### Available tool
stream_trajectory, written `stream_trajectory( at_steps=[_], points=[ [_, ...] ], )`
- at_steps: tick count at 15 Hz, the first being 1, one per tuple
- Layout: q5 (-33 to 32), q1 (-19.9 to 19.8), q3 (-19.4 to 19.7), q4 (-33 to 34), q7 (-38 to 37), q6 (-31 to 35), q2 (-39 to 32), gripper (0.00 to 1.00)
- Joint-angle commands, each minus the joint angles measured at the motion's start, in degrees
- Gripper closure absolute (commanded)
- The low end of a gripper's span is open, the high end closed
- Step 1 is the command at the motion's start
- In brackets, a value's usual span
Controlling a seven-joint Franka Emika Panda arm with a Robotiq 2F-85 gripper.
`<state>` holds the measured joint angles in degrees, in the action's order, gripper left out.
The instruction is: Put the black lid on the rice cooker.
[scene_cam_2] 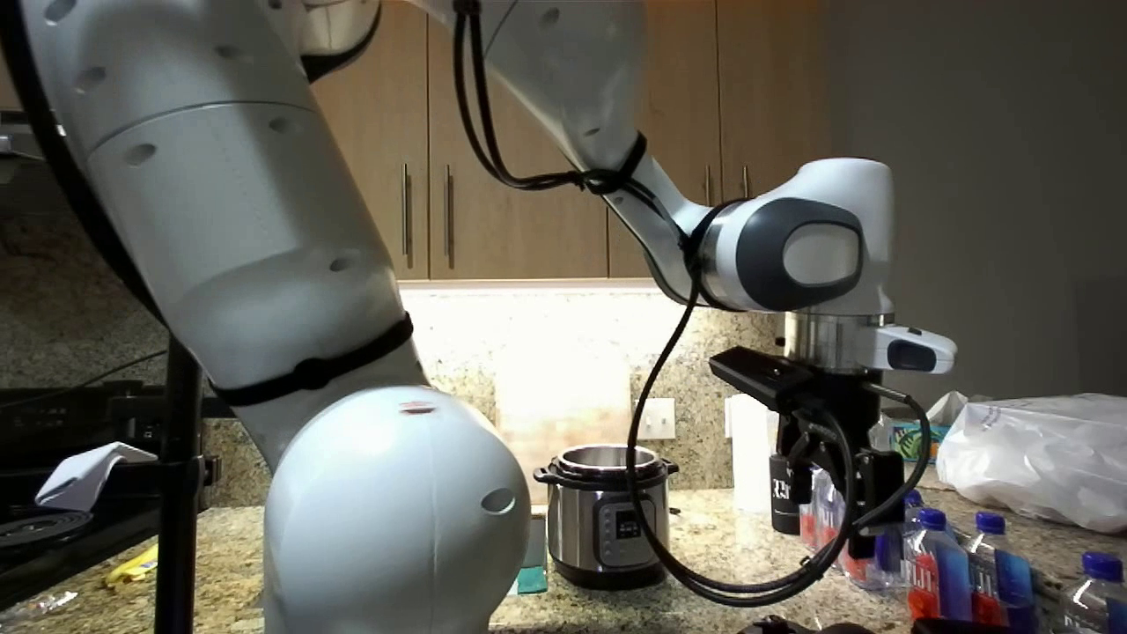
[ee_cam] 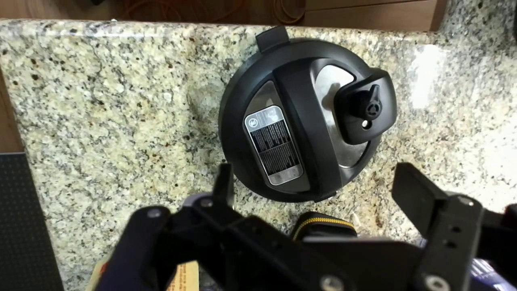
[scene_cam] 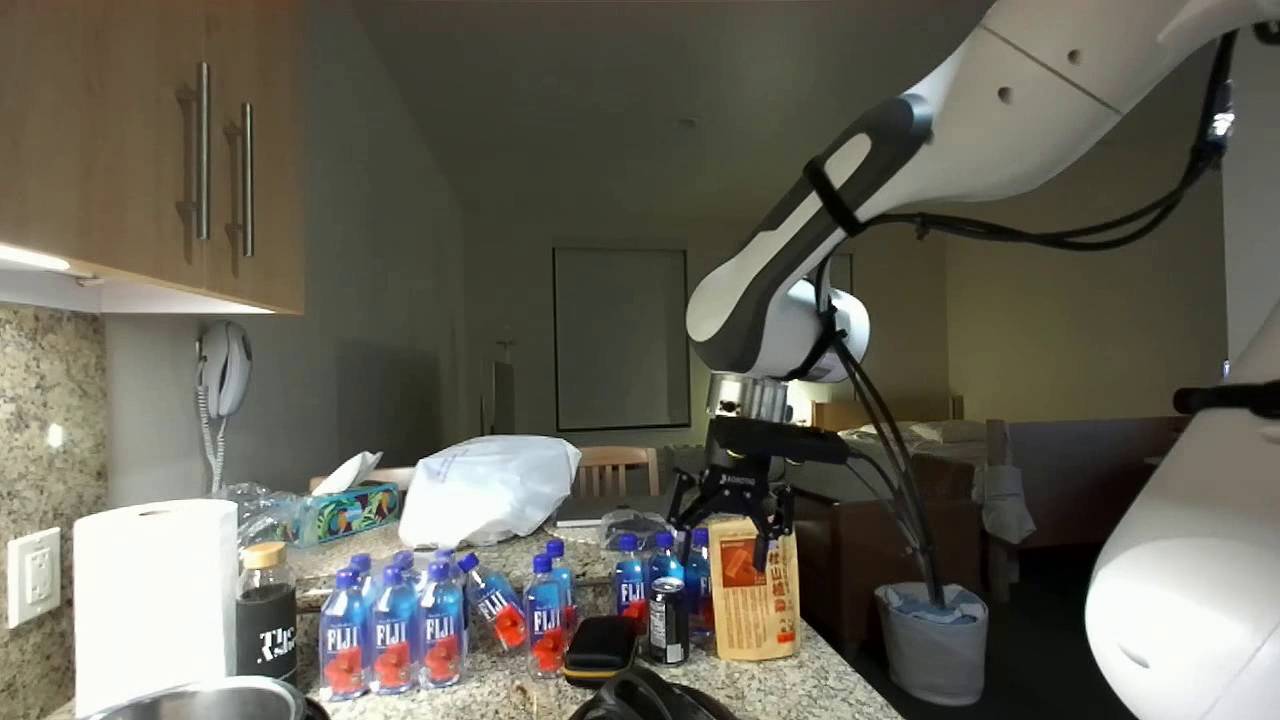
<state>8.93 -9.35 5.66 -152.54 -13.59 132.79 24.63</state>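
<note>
End effector [ee_cam: 313, 178] empty, spread wide; black pressure-cooker lid [ee_cam: 303, 121] lies just beside edge of table [ee_cam: 121, 113]. Off-centre pinch on raised handle [ee_cam: 310, 129] could slip, shoving lid over.

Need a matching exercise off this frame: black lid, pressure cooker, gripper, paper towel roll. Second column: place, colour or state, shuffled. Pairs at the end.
1 black lid
2 pressure cooker
3 gripper
4 paper towel roll

A open, gripping nothing
B white, standing upright
C lying on the counter, near its edge
D silvery body, top uncovered

Pairs: 1-C, 2-D, 3-A, 4-B
</note>
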Motion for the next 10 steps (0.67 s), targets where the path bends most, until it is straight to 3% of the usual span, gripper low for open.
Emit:
stream_trajectory(
  at_steps=[1, 6, 8, 10],
  points=[
    [4.2, 2.5, 2.0, 5.7, 4.4, -0.7, -10.0, 0.00],
    [4.3, 2.0, 2.6, 10.6, 5.2, -0.7, -20.8, 0.00],
    [7.5, 2.3, 3.1, 12.3, 9.9, -1.9, -24.0, 0.00],
    [14.4, 2.1, 3.1, 14.1, 19.5, -4.0, -27.1, 0.00]
  ],
)
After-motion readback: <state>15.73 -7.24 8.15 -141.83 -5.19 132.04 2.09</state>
